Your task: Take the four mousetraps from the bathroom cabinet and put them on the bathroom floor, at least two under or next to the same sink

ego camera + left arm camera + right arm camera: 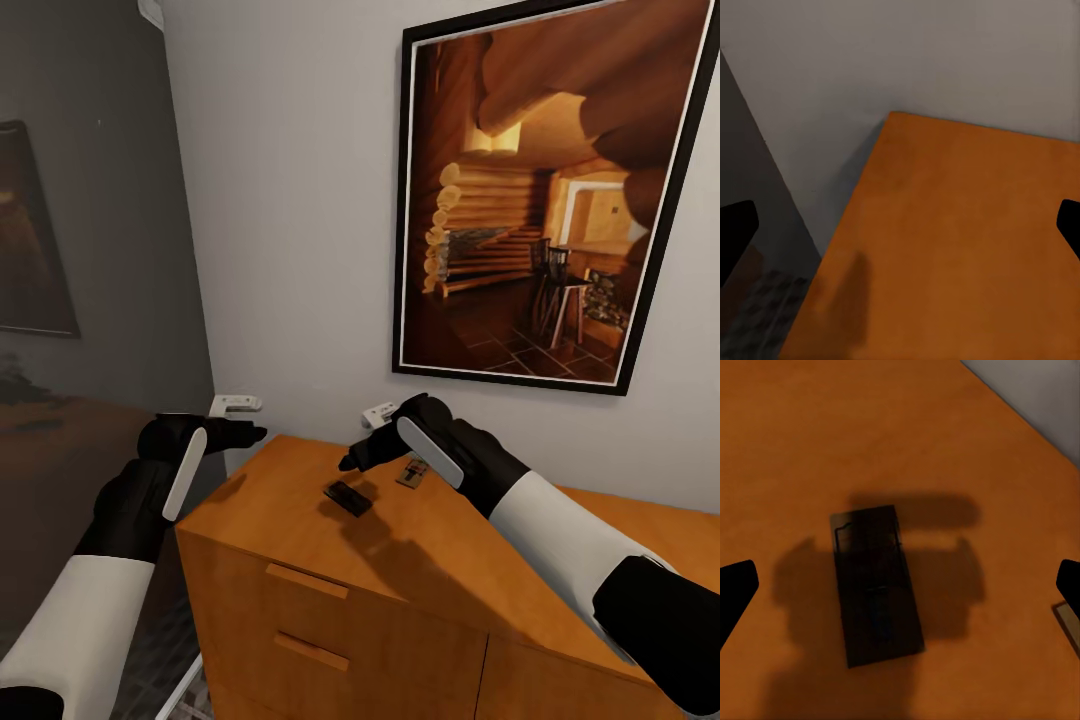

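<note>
I am holding the right end effector [350, 462] released, fingers spread, hovering above a dark mousetrap [876, 583] lying flat on the cabinet [330, 560] top; a second mousetrap [412, 472] sits just beyond. Left end effector [255, 433], also released, is hanging past the cabinet's corner.

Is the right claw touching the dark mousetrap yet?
Apart. The right wrist view shows the mousetrap lying flat on the cabinet, orange wood between it and both fingertips.
</note>
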Controlling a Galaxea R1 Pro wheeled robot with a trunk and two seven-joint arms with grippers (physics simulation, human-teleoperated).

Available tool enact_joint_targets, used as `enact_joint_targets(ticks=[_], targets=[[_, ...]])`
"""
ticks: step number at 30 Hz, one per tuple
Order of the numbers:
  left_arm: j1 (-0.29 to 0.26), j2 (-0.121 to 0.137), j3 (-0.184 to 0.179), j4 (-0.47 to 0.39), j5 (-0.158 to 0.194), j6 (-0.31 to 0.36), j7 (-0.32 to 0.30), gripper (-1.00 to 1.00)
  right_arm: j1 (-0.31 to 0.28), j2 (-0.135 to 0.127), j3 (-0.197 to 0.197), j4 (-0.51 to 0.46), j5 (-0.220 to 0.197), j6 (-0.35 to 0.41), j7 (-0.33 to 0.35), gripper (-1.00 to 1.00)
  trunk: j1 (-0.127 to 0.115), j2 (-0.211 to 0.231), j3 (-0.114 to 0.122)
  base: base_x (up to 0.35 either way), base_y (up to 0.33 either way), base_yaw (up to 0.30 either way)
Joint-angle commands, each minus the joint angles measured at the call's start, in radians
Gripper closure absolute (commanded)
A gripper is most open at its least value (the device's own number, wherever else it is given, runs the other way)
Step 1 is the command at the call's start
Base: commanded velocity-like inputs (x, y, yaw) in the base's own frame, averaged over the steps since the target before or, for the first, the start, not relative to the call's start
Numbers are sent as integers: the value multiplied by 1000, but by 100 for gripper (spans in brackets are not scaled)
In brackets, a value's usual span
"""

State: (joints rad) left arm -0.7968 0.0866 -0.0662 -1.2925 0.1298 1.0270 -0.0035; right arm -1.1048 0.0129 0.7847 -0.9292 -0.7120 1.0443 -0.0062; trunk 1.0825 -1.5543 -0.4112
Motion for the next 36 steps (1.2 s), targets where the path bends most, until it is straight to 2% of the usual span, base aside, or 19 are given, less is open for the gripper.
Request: enact_joint_targets(ticks=[1,36], targets=[[-1,1,-1,-1,3,4,0,-100,-1,0,1,0,0,3,-1,-100,0,-1,-1,0,0,0],[-1,1,-1,-2,2,5,0,-100,-1,3,-2,1,-3,3,0,-100,0,-1,-1,0,0,0]])
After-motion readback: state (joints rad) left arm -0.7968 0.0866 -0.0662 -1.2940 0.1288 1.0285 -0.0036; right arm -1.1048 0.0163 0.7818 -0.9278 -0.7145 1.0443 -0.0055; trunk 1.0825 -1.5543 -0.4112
